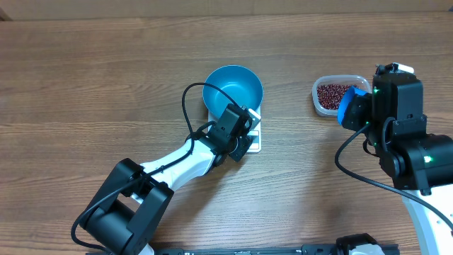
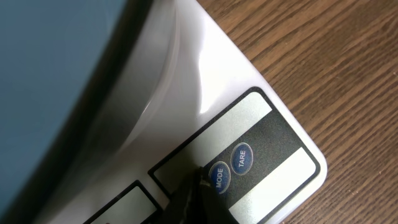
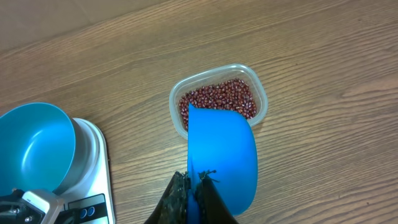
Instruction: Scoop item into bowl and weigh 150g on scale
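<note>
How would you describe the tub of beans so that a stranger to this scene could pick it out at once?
On the wooden table, look right of the teal bowl sitting on the white scale. There, by the blue scoop, lies a tub. It alone is clear plastic, rounded-rectangular, and holds red-brown beans.

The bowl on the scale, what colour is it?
The bowl is plain teal-blue, seen best in the overhead view.
</note>
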Robot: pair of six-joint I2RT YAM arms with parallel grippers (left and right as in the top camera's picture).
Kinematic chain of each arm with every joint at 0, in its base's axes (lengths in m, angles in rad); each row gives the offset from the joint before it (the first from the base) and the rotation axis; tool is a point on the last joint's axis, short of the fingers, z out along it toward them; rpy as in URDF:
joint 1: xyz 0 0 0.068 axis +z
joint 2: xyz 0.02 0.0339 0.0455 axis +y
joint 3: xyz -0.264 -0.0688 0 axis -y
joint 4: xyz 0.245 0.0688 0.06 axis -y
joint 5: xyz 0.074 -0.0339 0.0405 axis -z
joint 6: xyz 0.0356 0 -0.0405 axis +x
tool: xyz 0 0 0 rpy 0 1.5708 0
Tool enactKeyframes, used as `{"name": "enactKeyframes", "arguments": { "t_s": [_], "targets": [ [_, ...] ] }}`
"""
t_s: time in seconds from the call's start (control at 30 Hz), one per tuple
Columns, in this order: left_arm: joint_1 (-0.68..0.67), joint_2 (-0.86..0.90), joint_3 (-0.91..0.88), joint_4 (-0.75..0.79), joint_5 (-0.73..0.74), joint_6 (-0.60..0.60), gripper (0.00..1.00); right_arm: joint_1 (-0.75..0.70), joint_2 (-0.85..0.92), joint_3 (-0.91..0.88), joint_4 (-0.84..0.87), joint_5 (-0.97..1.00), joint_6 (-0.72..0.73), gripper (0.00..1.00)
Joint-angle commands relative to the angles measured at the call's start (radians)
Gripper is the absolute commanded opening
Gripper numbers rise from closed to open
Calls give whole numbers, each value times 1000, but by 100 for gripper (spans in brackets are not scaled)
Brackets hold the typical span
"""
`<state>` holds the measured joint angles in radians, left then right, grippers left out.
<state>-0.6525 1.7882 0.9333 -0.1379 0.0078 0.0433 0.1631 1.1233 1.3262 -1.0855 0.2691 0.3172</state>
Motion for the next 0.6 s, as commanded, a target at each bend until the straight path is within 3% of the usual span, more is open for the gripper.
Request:
{"name": "enactKeyframes", "arguments": {
  "t_s": [0.0, 0.57],
  "targets": [
    [11, 35, -8, -17, 0, -13, 4, -8, -1, 28, 5, 10, -4, 4],
    [7, 29, 5, -46, 0, -1, 4, -7, -1, 28, 5, 10, -4, 4]
  ]
}}
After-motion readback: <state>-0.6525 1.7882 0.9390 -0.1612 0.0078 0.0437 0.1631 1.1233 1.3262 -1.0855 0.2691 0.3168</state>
